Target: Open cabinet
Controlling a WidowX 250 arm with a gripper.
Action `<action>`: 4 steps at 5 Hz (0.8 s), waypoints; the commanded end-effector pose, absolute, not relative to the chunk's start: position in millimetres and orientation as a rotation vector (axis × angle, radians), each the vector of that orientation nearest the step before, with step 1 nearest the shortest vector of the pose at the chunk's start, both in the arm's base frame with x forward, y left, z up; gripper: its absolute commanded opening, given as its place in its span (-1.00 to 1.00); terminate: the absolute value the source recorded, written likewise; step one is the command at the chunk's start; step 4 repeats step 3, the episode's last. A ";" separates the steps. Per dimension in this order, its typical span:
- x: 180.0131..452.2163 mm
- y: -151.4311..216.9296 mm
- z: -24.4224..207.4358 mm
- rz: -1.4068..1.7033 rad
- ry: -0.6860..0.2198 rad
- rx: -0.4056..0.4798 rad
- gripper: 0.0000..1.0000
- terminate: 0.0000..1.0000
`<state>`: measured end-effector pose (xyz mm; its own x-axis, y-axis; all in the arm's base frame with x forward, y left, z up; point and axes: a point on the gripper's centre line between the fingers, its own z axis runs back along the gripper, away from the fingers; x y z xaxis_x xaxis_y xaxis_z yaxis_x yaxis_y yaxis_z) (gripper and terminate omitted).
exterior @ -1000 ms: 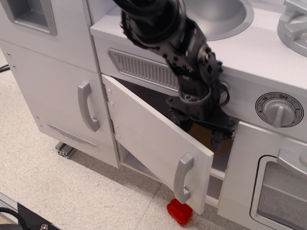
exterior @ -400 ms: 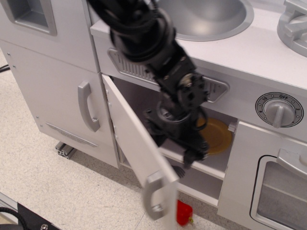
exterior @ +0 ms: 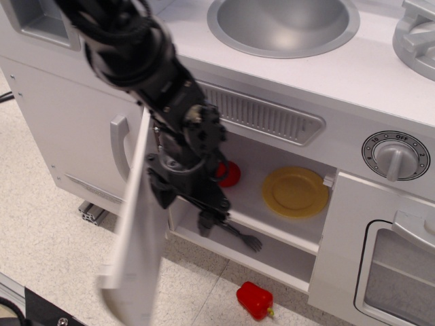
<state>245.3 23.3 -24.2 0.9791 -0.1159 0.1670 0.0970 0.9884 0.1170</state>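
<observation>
Since the earlier frames the wide white door (exterior: pixel 139 231) of the cabinet (exterior: pixel 272 170) has swung from about half open to fully out, so it now shows nearly edge-on, blurred, running from the hinge side near the cabinet's upper left corner down toward 7 o'clock, its free end low over the floor (exterior: pixel 61 265); its grey handle cannot be made out in the blur. The black arm (exterior: pixel 136 54) has travelled with it, from the middle of the opening over to the left side, and the gripper (exterior: pixel 197 204) now sits at the 9 o'clock edge of the opening, just beside the door's inner face; whether its jaws are spread or pressed together cannot be told, as the fingers merge into dark shapes. With arm and door aside, the cabinet mouth lies open from its centre to 3 o'clock: on the inner shelf (exterior: pixel 272 217) a yellow plate (exterior: pixel 296 191) rests toward the right, a red round object (exterior: pixel 229 174) toward the back left, partly behind the gripper, and a dark fork (exterior: pixel 241 236) lies on the lower shelf. Below at 6 o'clock a red pepper (exterior: pixel 255 300) lies on the floor, well apart from the door's free end
</observation>
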 end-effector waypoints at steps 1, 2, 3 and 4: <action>250.5 49.4 -14.7 -0.079 -0.206 0.147 1.00 -1.00; 250.5 49.4 -14.7 -0.079 -0.206 0.147 1.00 -1.00; 250.5 49.4 -14.7 -0.079 -0.206 0.147 1.00 1.00; 250.5 49.4 -14.7 -0.079 -0.206 0.147 1.00 1.00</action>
